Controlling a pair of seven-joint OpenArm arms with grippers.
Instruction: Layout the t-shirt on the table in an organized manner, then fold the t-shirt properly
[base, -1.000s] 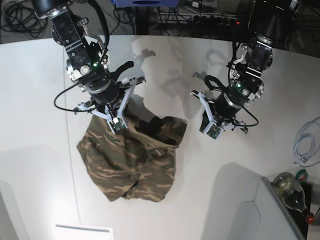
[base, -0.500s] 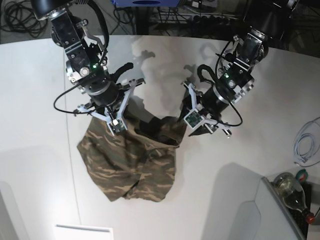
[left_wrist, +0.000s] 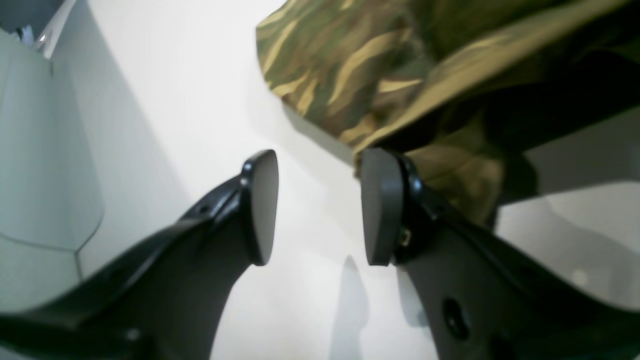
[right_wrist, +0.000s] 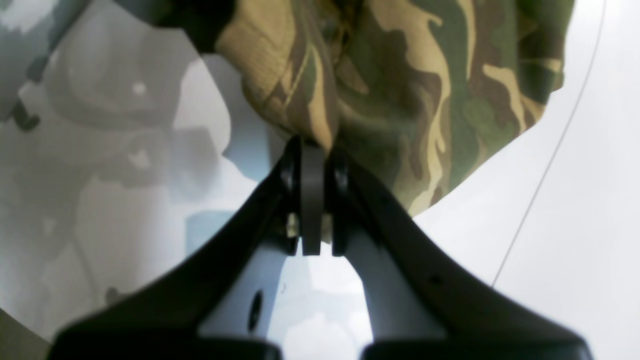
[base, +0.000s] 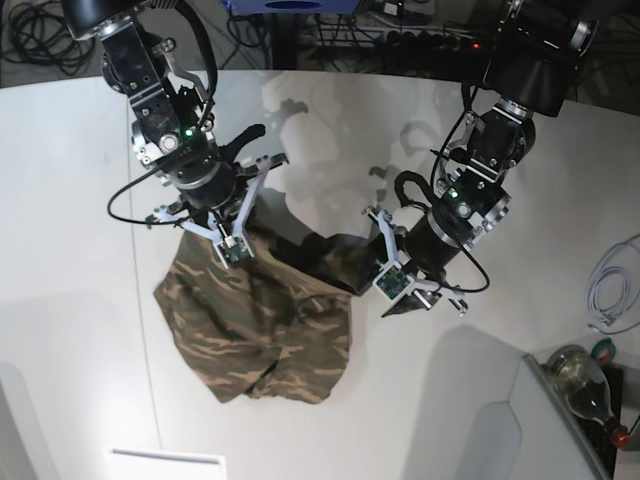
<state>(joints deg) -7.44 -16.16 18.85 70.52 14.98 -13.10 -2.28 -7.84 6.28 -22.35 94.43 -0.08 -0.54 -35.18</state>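
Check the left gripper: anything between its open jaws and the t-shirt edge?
Nothing visible. The left gripper is open over bare table, one pad already at the t-shirt edge; the gap holds no cloth yet.

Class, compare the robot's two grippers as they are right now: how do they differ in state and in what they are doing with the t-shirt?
The right gripper is shut, pinching the t-shirt; the left gripper is open and holds nothing. The right's pads meet with cloth between them; the left's pads stand apart beside the cloth's edge, over the table. Both have dark fingers and reach the same shirt.
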